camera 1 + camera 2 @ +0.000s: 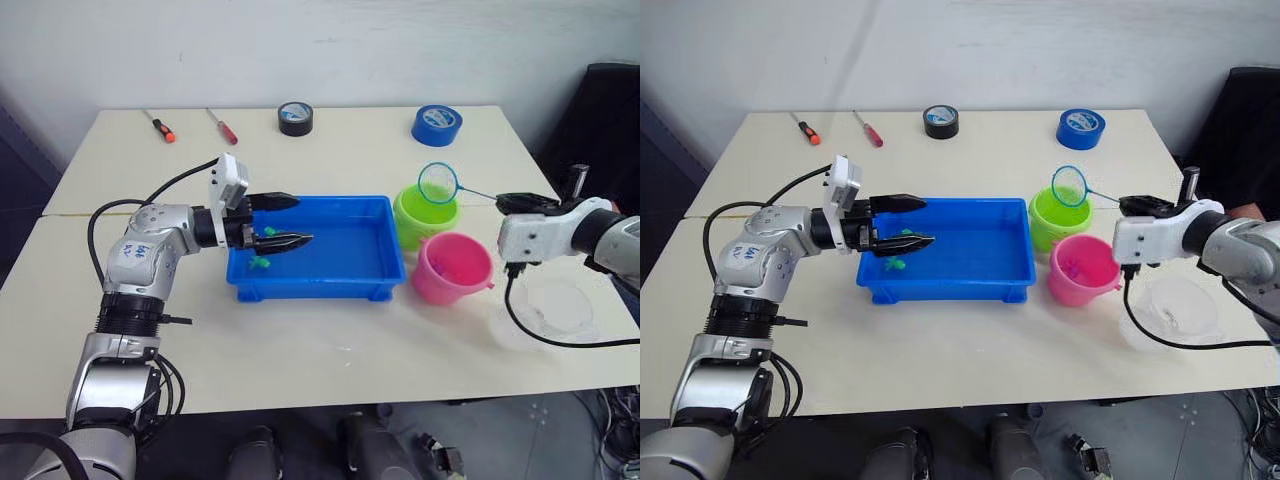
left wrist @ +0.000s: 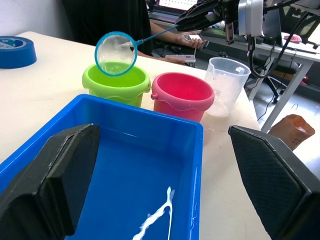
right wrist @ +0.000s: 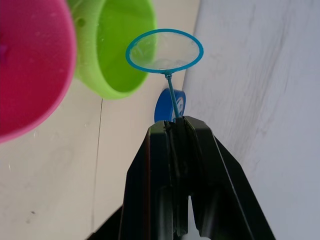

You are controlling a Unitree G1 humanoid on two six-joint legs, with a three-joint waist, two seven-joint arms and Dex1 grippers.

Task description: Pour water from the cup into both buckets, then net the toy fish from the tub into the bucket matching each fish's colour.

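The blue tub [image 1: 345,262] sits mid-table holding water and two small green toy fish [image 1: 262,263] near its left end. My left gripper [image 1: 302,220] hangs open over that left end, its fingers side by side. To the tub's right stand the lime green bucket [image 1: 425,215] and, nearer me, the pink bucket [image 1: 452,268]. My right gripper [image 1: 515,203] is shut on the thin handle of the net [image 1: 438,183]. The net's blue hoop hovers above the green bucket, and its mesh looks empty. The clear cup [image 1: 555,308] stands at the front right of the pink bucket.
Along the table's far edge lie two red-handled screwdrivers [image 1: 160,127], a black tape roll [image 1: 295,117] and a blue tape roll [image 1: 436,124]. A person in black sits past the right edge. The person's hand [image 2: 190,40] rests beyond the table.
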